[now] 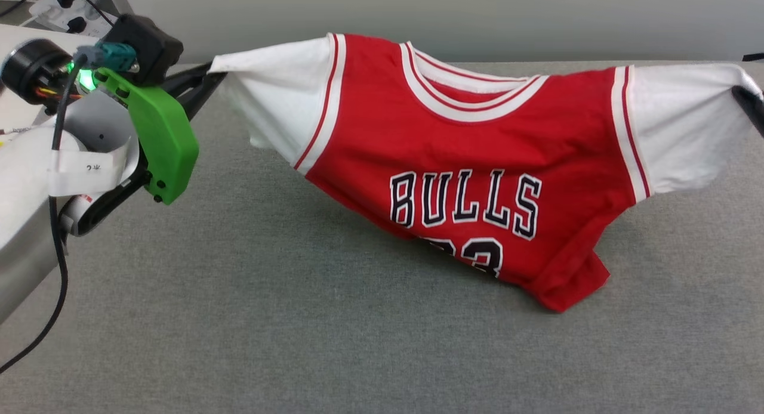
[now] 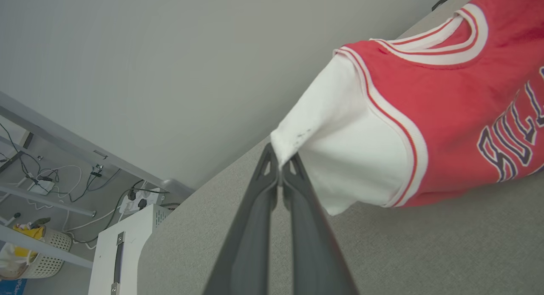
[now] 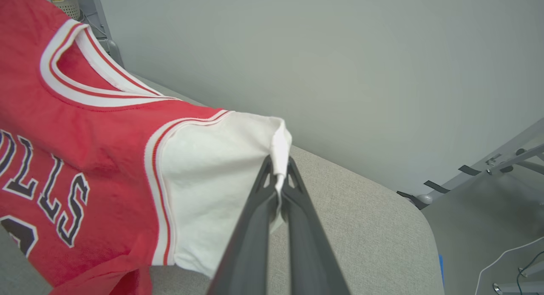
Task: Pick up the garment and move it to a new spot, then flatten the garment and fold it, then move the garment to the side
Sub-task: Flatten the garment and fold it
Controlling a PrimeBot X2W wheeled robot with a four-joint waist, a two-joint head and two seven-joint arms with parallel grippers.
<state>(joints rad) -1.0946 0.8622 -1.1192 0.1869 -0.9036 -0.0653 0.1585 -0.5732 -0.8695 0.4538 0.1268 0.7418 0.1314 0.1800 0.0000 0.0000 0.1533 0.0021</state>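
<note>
Bright, soft light is falling evenly from above, leaving no hard edges or glare. In the head view the shirt (image 1: 477,139) is casting a faint, diffuse shadow on the tabletop (image 1: 298,318) toward 7 o'clock, and its white sleeves are nearly washing out. A green lamp (image 1: 86,78) is glowing at 10 o'clock. In the wrist views the wide lens is stretching shapes toward the rims, and the left pincer (image 2: 280,163) and right pincer (image 3: 279,164) are looking soft near 6 o'clock.
</note>
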